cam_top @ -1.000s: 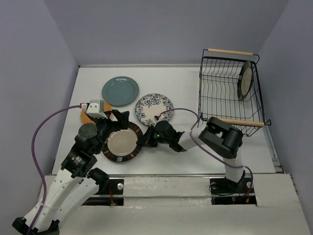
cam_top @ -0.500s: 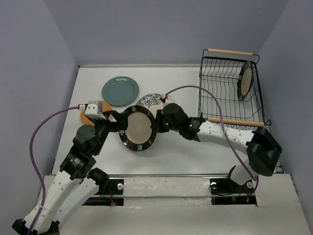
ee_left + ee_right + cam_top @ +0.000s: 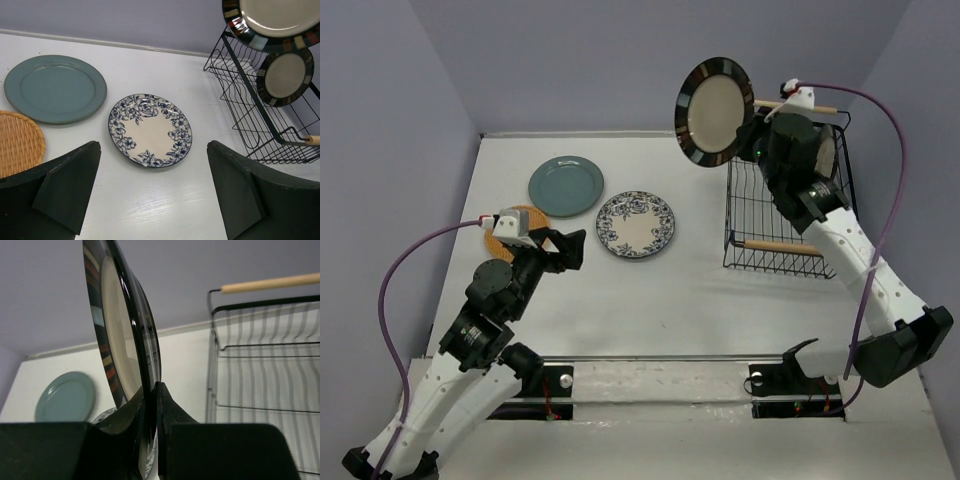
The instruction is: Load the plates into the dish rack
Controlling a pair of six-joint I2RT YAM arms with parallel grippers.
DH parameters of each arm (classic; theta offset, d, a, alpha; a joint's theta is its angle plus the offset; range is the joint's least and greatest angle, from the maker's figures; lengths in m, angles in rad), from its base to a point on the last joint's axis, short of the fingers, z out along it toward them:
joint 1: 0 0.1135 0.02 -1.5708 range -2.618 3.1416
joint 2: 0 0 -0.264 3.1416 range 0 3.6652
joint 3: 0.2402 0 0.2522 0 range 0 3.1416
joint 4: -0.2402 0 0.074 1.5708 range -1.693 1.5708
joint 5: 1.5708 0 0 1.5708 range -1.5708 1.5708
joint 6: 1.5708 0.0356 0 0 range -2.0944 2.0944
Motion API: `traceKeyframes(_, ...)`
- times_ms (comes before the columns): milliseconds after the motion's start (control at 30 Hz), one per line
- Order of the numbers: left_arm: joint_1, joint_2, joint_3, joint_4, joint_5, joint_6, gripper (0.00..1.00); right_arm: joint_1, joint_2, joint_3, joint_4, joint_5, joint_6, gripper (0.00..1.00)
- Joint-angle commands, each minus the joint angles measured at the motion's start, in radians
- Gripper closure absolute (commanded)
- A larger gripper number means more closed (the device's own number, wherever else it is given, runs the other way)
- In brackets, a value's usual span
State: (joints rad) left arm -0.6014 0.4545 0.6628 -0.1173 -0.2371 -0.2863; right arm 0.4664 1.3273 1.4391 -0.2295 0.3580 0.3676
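right gripper (image 3: 752, 138), jaws clenched on the rim of a cream round plate with dark striped rim (image 3: 714, 110), held it upright above the left side of the black wire dish rack (image 3: 775, 215). step judged: carry-over. the next move calls for lowering it edge-first between dividers, clear of the matching plate (image 3: 285, 77) standing inside. left gripper (image 3: 152, 200): jaws released, empty.

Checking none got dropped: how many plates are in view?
4. The teal plate, floral plate and orange-tan woven mat lie flat on the table; one striped plate stands in the dish rack; the other striped plate is held aloft by the right gripper. None seem hidden.
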Motion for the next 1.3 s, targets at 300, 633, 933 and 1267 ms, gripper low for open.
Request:
traceKeyframes(300,-0.043,0.001,0.038,0.039,-0.018,0.015,0.01,-0.261,0.113,0.268,0.024,0.326,-0.473,0.93)
traceKeyframes(633,-0.049,0.036,0.040,0.039,-0.019,0.015,0.01,-0.446,0.210,0.230,0.038,0.168,-0.449,0.93)
traceKeyframes(933,-0.049,0.069,0.040,0.039,-0.025,0.016,0.01,-0.499,0.288,0.198,0.070,0.145,-0.475,0.93)
traceKeyframes(1267,-0.049,0.098,0.041,0.041,-0.027,0.019,0.01,-0.537,0.357,0.166,0.099,0.136,-0.507,0.93)
